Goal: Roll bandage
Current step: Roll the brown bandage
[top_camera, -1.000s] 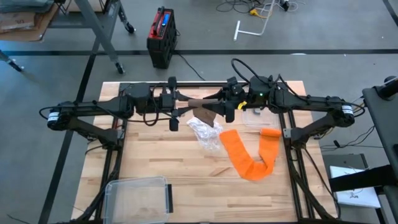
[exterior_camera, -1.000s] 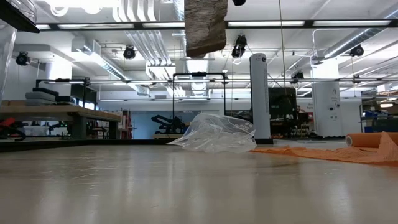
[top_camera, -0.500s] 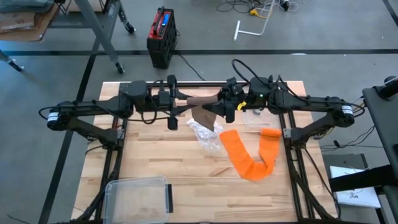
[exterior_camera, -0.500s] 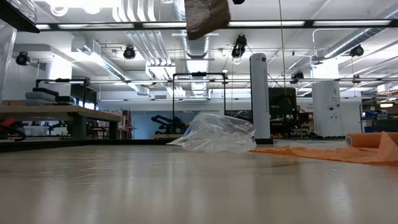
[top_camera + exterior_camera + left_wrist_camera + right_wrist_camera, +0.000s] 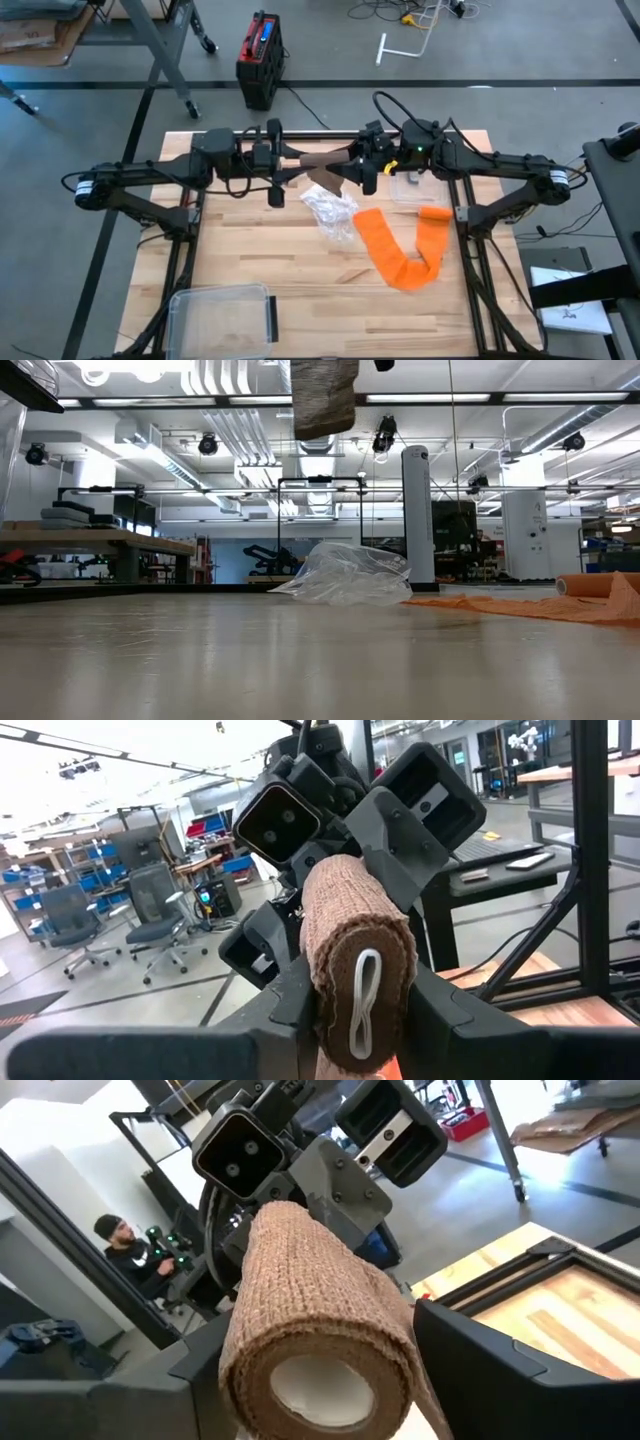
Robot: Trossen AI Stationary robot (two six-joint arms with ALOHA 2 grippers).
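A brown bandage roll (image 5: pixel 325 160) is held level, high over the table's far middle, between my two grippers, which face each other. My left gripper (image 5: pixel 360 1010) is shut on its left end, which is squashed flat (image 5: pixel 355 950). My right gripper (image 5: pixel 320 1380) is open, with a finger on either side of the round right end (image 5: pixel 320 1320). A loose brown tail (image 5: pixel 323 400) hangs below the roll, clear of the table. My left gripper pinches the roll's left end (image 5: pixel 330 970) between its two fingers, coming level from the table's left, along the roll's axis. The end is pressed into an oval. The roll is lifted clear and lies level. My right gripper: I cannot tell whether its fingers (image 5: pixel 470 1370) touch the roll.
A crumpled clear wrapper (image 5: pixel 330 212) and an unrolled orange bandage (image 5: pixel 400 250) lie on the table below and to the right. A clear plastic box (image 5: pixel 222 315) stands at the near left. A small clear container (image 5: pixel 410 190) lies under the right arm. A person (image 5: pixel 125 1250) sits beyond the table.
The hanging tail has swung a little, ending slightly shorter and shifted a little. Both arms have stayed in place.
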